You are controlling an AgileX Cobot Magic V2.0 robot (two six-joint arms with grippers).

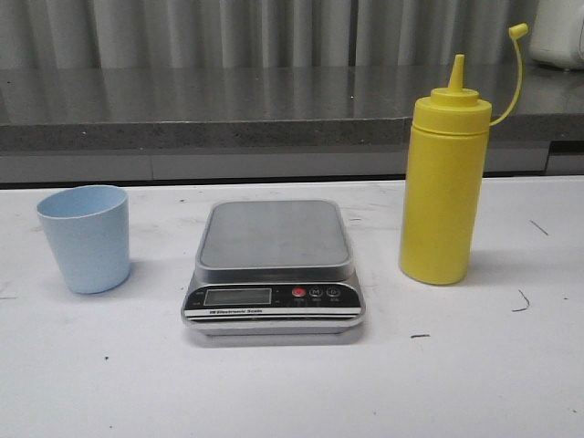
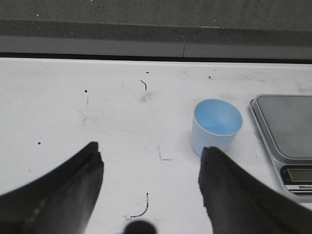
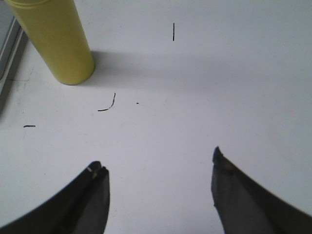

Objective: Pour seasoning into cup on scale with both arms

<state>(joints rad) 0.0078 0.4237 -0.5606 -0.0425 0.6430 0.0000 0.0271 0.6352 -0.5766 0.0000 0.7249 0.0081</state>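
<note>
White table (image 1: pixel 474 383) (scuffed), grey counter (image 1: pixel 228 105) behind; both hands (image 2: pixel 151 170) (image 3: pixel 158 170) spread, holding nothing.

The scale (image 2: pixel 287 141) is cut off by the left wrist view's edge; its display digits are too small to read. In the right wrist view, the seasoning (image 3: pixel 56 41) is cropped above its lower body. A white object (image 1: pixel 558 32), possibly an appliance, is cut off at the front view's corner.

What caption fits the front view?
Empty scale stands between a blue cup and a yellow bottle on a white table.
</note>
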